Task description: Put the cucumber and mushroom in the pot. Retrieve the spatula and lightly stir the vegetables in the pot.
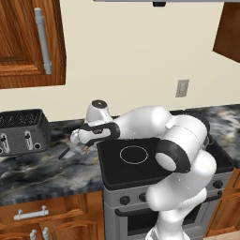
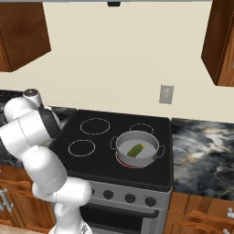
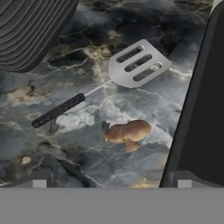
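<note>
end effector (image 1: 83, 146): sits mid-left of the left base view, hanging low over the dark marble surface (image 1: 42, 171) just left of the stove (image 1: 140, 161). In the hand view the tips are barely visible at the bottom edge, so honestly can't tell whether the jaws are spread or closed. Nothing seems to be between them.

mushroom (image 3: 128, 132): lower middle of the hand view, a tan-brown lump lying on the surface, just left of the stove's black edge. Not touching anything else.

spatula (image 3: 134, 66): upper middle of the hand view, slotted silver head pointing to the upper right, thin black handle running down to the left. It lies flat on the surface, near the mushroom but apart from it. In the left base view a bit of the dark handle pokes out left of the end effector.

cucumber (image 2: 136, 150): green, lying inside the pot, right-center of the right base view.

pot (image 2: 151, 153): grey, on the stove's front right burner, with a reddish ring showing under it.

toaster (image 1: 21, 131): dark, left edge of the left base view, on the surface; its ribbed side takes the upper left corner of the hand view.

arm (image 1: 178, 154): bends from the lower right of the left base view over toward the left.
</note>
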